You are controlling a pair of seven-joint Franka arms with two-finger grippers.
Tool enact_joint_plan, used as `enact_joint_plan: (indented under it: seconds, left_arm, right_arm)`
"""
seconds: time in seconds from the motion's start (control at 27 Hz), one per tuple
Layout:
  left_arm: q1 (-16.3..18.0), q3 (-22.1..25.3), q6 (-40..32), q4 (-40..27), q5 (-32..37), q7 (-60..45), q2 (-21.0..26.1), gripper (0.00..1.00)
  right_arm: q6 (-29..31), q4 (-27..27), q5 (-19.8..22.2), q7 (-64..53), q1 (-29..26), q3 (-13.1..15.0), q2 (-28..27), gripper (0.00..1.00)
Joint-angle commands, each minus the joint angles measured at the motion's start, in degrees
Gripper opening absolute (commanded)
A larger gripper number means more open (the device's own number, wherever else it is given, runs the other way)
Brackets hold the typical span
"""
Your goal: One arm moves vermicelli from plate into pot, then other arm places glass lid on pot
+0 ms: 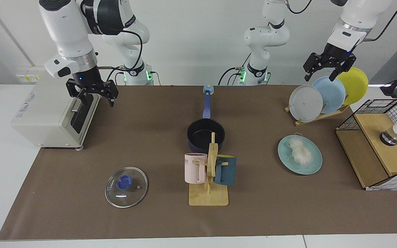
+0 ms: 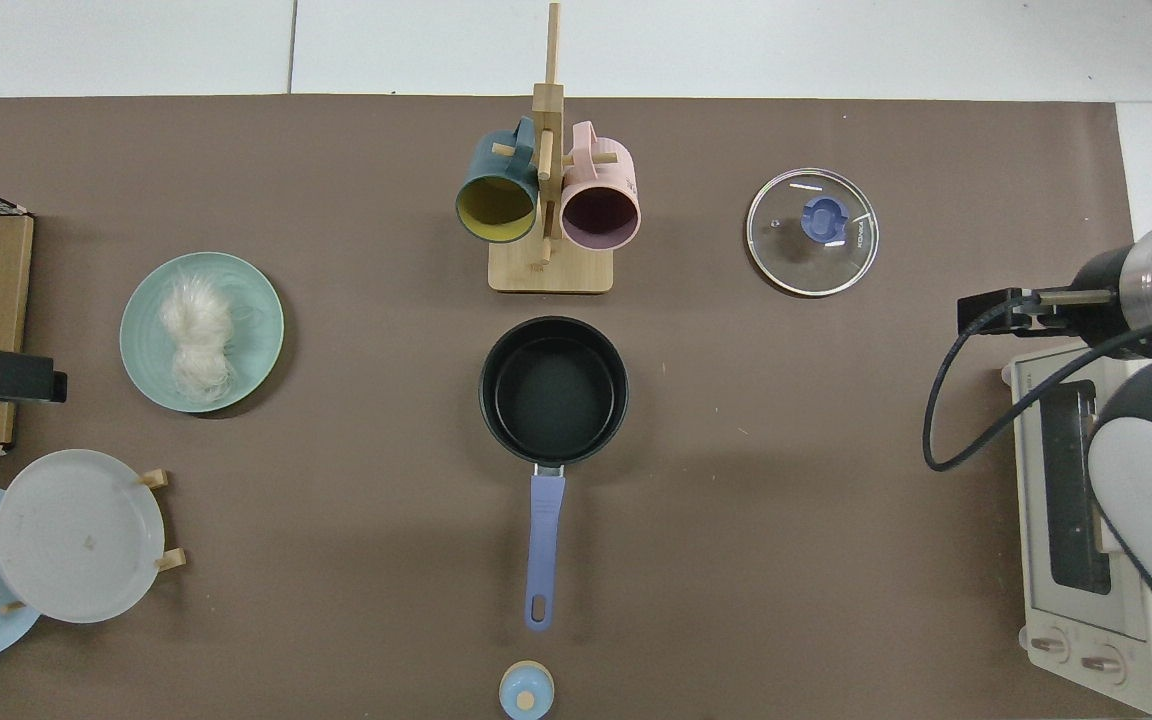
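The vermicelli (image 1: 300, 152) (image 2: 198, 335) lies as a white tangle on the teal plate (image 1: 315, 162) (image 2: 258, 300), at the right of the facing view. Mid-table stands the dark pot (image 1: 205, 136) (image 2: 553, 390) with nothing inside, its blue handle (image 1: 206, 105) pointing toward the arm bases. The glass lid (image 1: 126, 187) (image 2: 812, 232) with its blue knob lies flat on the mat at the front left. My left gripper (image 1: 319, 76) hangs open high above the table, near the teal plate. My right gripper (image 1: 97, 100) hangs open above the mat beside the toaster oven, a little behind the lid.
A wooden mug stand (image 1: 208, 196) with a pink and a teal mug stands just in front of the pot. A toaster oven (image 1: 53, 117) sits at far left. A rack (image 1: 317, 117) holds grey, pale blue and yellow plates. A wire-and-wood box (image 1: 374, 148) sits at far right.
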State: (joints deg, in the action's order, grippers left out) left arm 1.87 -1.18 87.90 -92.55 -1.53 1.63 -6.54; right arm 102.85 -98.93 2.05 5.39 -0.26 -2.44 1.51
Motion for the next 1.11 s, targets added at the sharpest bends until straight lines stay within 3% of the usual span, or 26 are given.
enact_joint_plan:
  seconds: [0.0,1.07]
  left_arm:
    - [-0.11,0.21,-0.28,0.62,-0.49,-0.22,0.39,1.00]
    - [-0.29,-0.32,-0.10,0.18,-0.93,-0.57,0.39,1.00]
  right_arm:
    - [-0.81,0.32,-1.52,-2.49,-1.06,-0.46,0.25,1.00]
    - [-0.81,0.32,-1.61,-2.49,-1.06,-0.46,0.33,1.00]
